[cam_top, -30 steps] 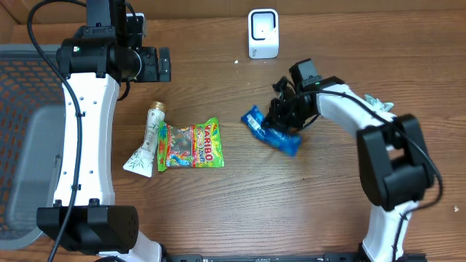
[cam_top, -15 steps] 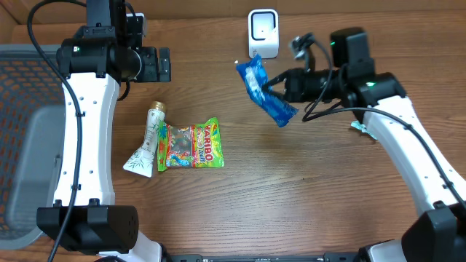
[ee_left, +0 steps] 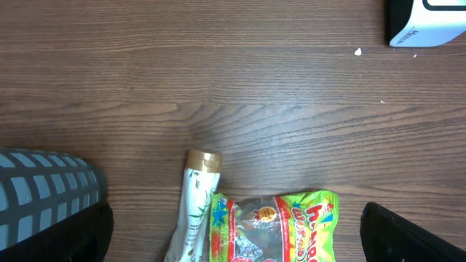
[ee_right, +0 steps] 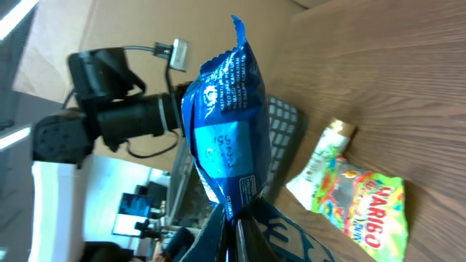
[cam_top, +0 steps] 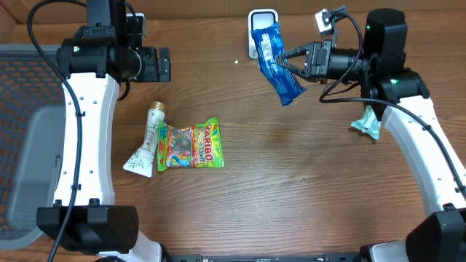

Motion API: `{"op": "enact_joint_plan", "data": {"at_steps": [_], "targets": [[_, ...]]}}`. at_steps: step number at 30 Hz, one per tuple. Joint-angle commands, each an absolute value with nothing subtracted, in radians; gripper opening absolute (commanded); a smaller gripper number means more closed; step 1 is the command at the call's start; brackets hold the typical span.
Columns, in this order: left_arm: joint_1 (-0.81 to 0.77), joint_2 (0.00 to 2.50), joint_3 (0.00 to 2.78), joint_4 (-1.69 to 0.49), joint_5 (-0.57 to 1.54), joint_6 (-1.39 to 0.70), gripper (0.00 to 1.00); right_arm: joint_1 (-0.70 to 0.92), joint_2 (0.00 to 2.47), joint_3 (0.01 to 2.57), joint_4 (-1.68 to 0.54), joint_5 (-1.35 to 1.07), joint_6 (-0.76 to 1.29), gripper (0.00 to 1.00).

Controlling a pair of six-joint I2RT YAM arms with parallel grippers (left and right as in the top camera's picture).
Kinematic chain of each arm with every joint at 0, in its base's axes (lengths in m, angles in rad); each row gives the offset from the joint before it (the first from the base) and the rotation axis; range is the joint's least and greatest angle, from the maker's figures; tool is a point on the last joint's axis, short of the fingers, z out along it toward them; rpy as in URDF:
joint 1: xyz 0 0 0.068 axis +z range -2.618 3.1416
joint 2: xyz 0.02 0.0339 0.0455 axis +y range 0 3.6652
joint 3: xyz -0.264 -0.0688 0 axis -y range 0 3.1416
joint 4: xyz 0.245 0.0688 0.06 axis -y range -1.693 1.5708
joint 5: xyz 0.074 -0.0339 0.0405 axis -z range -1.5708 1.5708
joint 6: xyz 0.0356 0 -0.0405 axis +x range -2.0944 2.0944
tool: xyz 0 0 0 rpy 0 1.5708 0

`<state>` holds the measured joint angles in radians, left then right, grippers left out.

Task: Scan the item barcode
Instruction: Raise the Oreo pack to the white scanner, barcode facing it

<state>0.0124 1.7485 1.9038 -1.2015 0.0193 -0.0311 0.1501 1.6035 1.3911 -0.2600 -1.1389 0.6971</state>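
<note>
My right gripper is shut on a blue snack packet, which hangs in the air tilted, its upper end right in front of the white scanner at the back edge. In the right wrist view the blue packet stands up from the shut right gripper, its printed back facing the camera. The left gripper hovers open at the back left, with nothing between its fingers. In the left wrist view, that open left gripper looks down on the table.
A Haribo bag and a white tube with a gold cap lie side by side left of centre. A grey mesh basket sits on the table at its left edge. A small teal wrapper lies by the right arm.
The right arm lifted the blue packet off the table and carried it back and up to the scanner. The left arm has not moved.
</note>
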Motion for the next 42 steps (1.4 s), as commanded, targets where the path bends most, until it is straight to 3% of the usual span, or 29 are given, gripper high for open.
{"op": "enact_joint_plan", "data": {"at_steps": [1,7,11,15,21,28,33,42], "targets": [[0.006,1.747,1.901,-1.201,0.027,-0.049,1.0,0.15,1.571,1.403,-0.244,-1.181,0.76,0.04],[0.006,1.747,1.901,-1.201,0.026,-0.049,1.0,0.15,1.571,1.403,-0.283,-1.112,0.697,0.04],[0.006,1.747,1.901,-1.201,0.026,-0.049,1.0,0.211,1.571,1.403,-0.524,-0.619,0.474,0.04],[0.006,1.747,1.901,-1.201,0.027,-0.049,1.0,0.316,1.573,1.403,-0.589,-0.212,0.401,0.04],[0.006,1.747,1.901,-1.201,0.026,-0.049,1.0,0.396,1.632,1.48,-0.588,0.151,0.311,0.04],[0.006,1.747,1.901,-1.201,0.027,-0.049,1.0,0.439,1.886,1.758,-0.615,0.459,0.112,0.04],[0.006,1.747,1.901,-1.2,0.026,-0.049,1.0,0.467,2.064,1.885,-0.507,0.671,-0.102,0.04],[0.006,1.747,1.901,-1.201,0.026,-0.049,1.0,0.527,2.297,1.888,-0.104,0.865,-0.542,0.04]]}}
